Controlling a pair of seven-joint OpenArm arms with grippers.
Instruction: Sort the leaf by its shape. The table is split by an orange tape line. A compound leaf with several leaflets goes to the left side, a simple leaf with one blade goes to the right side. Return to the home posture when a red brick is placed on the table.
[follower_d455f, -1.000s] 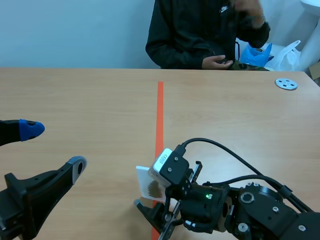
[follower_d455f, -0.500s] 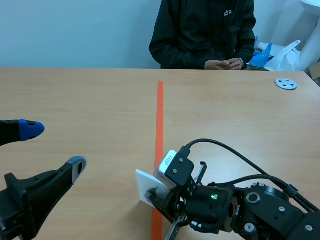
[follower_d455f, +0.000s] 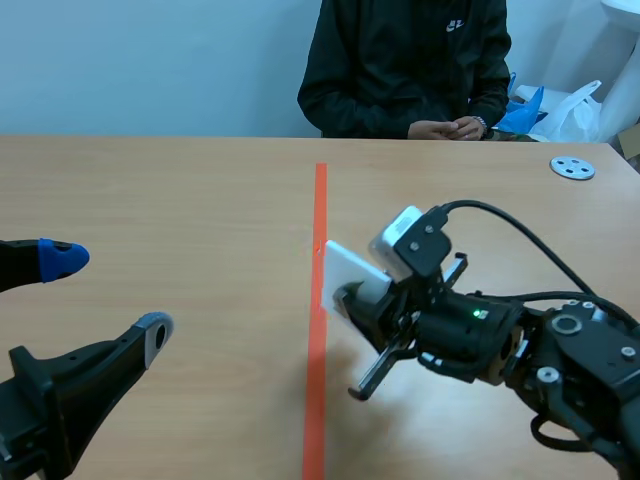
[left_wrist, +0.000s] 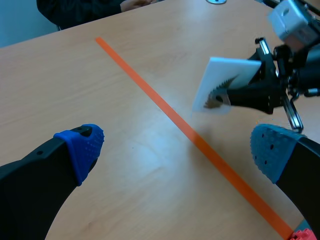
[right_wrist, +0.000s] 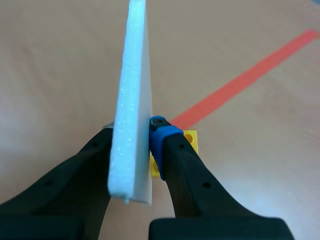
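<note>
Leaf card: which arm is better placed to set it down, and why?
Right. The right gripper is shut on the leaf card, held above the table near the tape line. The left gripper is open, empty and apart from it.

No legible txt or nos. White logo (follower_d455f: 455, 22) on person's jacket too small to read. Leaf card (left_wrist: 227, 77) bears a pic only.

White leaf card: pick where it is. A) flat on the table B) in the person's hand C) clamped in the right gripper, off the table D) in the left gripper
C: the white leaf card stands edge-on between the fingers of the right gripper, clear of the table.
</note>
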